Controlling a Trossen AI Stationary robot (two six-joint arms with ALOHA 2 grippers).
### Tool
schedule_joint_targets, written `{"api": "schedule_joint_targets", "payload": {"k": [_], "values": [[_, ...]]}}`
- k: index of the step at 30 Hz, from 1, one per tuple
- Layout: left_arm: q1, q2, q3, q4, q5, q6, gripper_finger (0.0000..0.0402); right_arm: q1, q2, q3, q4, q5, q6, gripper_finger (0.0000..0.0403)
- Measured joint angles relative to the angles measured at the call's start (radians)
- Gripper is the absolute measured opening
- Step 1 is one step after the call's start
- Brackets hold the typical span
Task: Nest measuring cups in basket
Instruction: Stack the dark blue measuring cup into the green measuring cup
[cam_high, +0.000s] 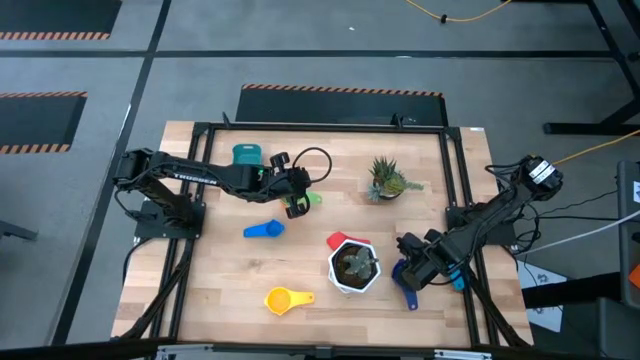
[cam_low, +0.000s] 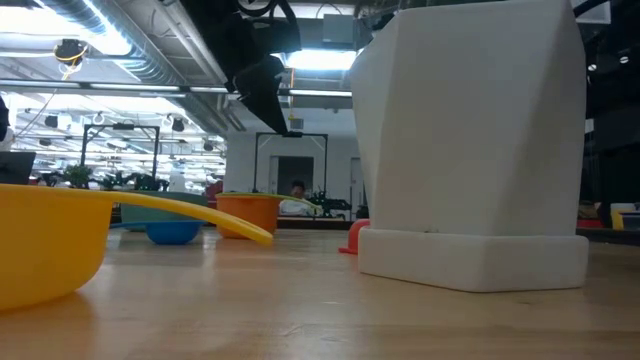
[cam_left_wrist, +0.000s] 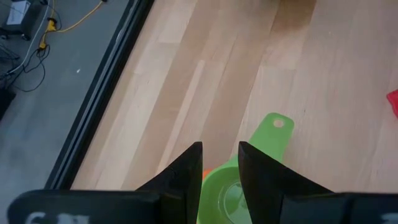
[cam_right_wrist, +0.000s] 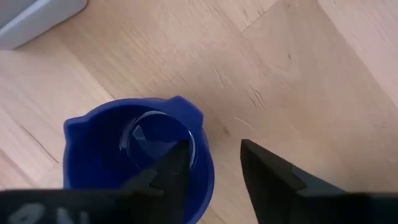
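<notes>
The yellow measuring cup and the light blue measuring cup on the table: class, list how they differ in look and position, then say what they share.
Colour: the yellow measuring cup is yellow, the light blue measuring cup light blue. Position: in the high view the yellow one lies near the table's front edge, the light blue one nearer the middle, by the left gripper. Handles: the yellow one's points toward the white hexagonal plant pot, the light blue one's away from it. Both lie loose on the wooden table, untouched by any gripper.

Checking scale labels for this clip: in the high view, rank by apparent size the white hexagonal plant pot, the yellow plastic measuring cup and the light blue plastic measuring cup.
1. White hexagonal plant pot, clearly largest.
2. Yellow plastic measuring cup.
3. Light blue plastic measuring cup.
</notes>
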Motion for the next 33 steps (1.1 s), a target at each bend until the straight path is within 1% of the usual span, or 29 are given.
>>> {"api": "schedule_joint_targets", "payload": {"k": [3, 7, 9, 10, 15, 17, 19, 22, 24, 27, 30, 33], "values": [[0.000, 0.000, 0.000, -0.003, 0.000, 0.001, 0.0096, 0.000, 0.000, 0.000, 0.001, 0.000, 0.000, 0.0113], [0.000, -0.018, 0.000, -0.028, 0.000, 0.003, 0.0096, 0.000, 0.000, 0.000, 0.003, 0.000, -0.001, 0.0056], [0.000, -0.036, 0.000, -0.066, 0.000, 0.003, 0.0096, 0.000, 0.000, 0.000, 0.004, 0.002, 0.000, 0.0024], [0.000, -0.046, 0.000, -0.086, 0.000, 0.003, 0.0096, -0.001, 0.000, 0.000, 0.004, 0.002, -0.001, 0.0016], [0.000, -0.122, 0.000, -0.212, -0.001, -0.001, 0.0096, -0.012, 0.000, 0.020, -0.039, -0.006, -0.006, 0.0020], [0.000, -0.158, 0.000, -0.259, -0.001, -0.021, 0.0096, -0.029, -0.003, 0.042, -0.084, -0.007, -0.039, 0.0019], [0.000, -0.192, -0.016, -0.268, -0.002, -0.038, 0.0096, -0.053, -0.006, 0.074, -0.130, -0.006, -0.103, 0.0014], [0.000, -0.268, -0.110, -0.211, 0.014, -0.046, 0.0096, -0.102, -0.007, 0.136, -0.208, -0.006, -0.214, 0.0010], [0.000, -0.325, -0.203, -0.163, 0.057, -0.051, 0.0096, -0.139, -0.007, 0.179, -0.264, -0.006, -0.293, 0.0010], [0.000, -0.413, -0.340, -0.035, 0.145, -0.052, 0.0096, -0.203, -0.007, 0.252, -0.352, 0.001, -0.414, 0.0015], [0.000, -0.479, -0.452, 0.082, 0.250, -0.053, 0.0096, -0.277, -0.006, 0.321, -0.424, 0.047, -0.552, 0.0015], [-0.001, -0.515, -0.527, 0.173, 0.295, -0.053, 0.0096, -0.359, -0.007, 0.394, -0.470, 0.102, -0.697, 0.0014]]}}
